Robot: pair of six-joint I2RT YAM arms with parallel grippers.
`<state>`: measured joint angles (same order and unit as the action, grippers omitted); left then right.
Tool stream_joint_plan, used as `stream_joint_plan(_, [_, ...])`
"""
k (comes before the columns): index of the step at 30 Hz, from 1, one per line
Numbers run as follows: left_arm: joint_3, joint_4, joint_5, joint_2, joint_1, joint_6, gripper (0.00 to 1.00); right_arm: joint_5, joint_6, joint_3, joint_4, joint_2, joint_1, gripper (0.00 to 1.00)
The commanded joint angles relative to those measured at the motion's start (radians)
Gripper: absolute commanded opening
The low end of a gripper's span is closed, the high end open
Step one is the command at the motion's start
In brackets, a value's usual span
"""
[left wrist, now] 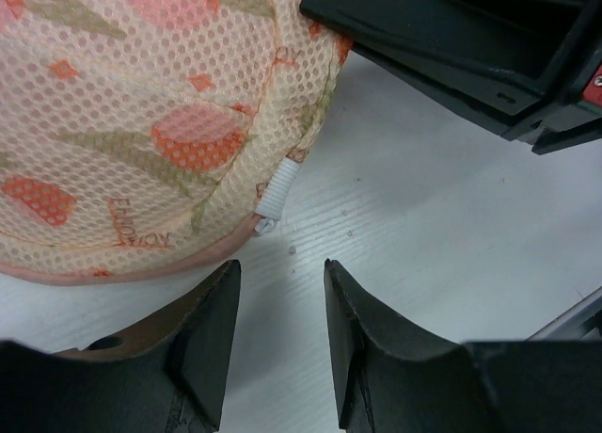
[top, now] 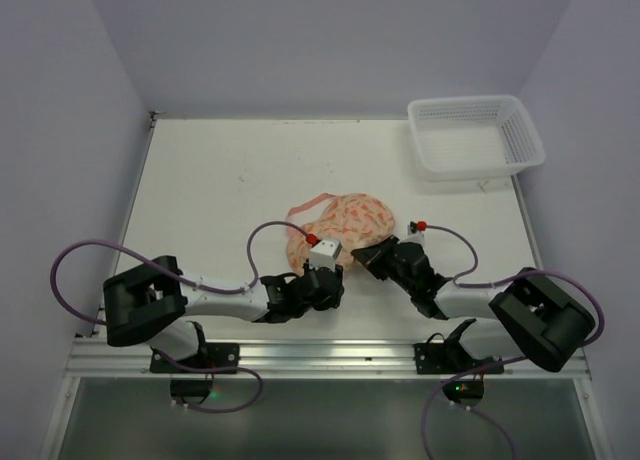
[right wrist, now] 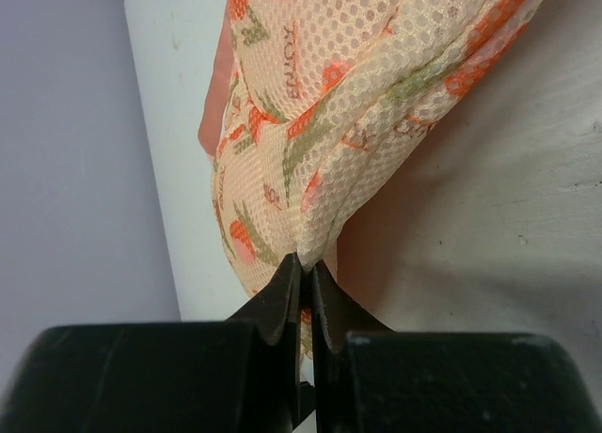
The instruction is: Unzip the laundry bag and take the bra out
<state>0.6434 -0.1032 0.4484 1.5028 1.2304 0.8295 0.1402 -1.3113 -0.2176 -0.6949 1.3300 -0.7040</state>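
Mesh laundry bag [top: 342, 223], peach with an orange print, sits mid-worktop [top: 220, 180], between the two arms and slightly beyond their tips. It looks bunched and domed, not flat.

Right pincer [right wrist: 306, 275]: clenched on a fold of the bag's mesh. The fingers are pressed together, the fabric is pinched at the tips, and the cloth rises out of them. In the top view it meets the bag's near-right edge.

Left pincer [left wrist: 280, 325]: released. The fingers stand apart with only bare worktop between them and nothing gripped. It is low at the bag's near edge, tips pointing at the hem.

White ribbed tab [left wrist: 279, 190] hangs off the bag's edge just ahead of the left fingertips, with a small metal piece at its lower end. It is near the tips but not touching them. Pink trim [left wrist: 94, 269] runs along the bag's bottom edge in the left wrist view.

Pink loop [top: 303, 208] shows at the bag's far-left side from above; I can't tell whether it is trim or garment. I can't make out the bra as a separate item in any view.

White lattice basket [top: 522, 130] is at the far-right corner, well apart from the bag.
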Motion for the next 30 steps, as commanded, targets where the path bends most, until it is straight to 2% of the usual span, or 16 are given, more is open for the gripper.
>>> stream_joint_plan(1, [0.024,0.025,0.065,0.013,0.02,0.082,0.45,0.055,-0.032,0.012,-0.022,-0.032,-0.014,0.0])
stream_joint_plan(5, [0.006,0.026,0.085,-0.013,0.058,0.121,0.44,0.056,-0.04,0.015,-0.02,-0.038,-0.015,0.0])
stream_joint_plan(13, [-0.024,0.007,0.161,-0.047,0.061,0.177,0.46,0.053,-0.06,0.032,-0.018,-0.071,-0.023,0.0])
stream_joint_plan(23, [0.013,0.014,0.194,0.033,0.061,0.232,0.46,0.056,-0.071,0.047,-0.003,-0.106,-0.035,0.0])
stream_joint_plan(30, [-0.053,-0.127,0.239,0.005,0.061,0.221,0.49,0.061,-0.075,0.057,0.009,-0.127,-0.048,0.0])
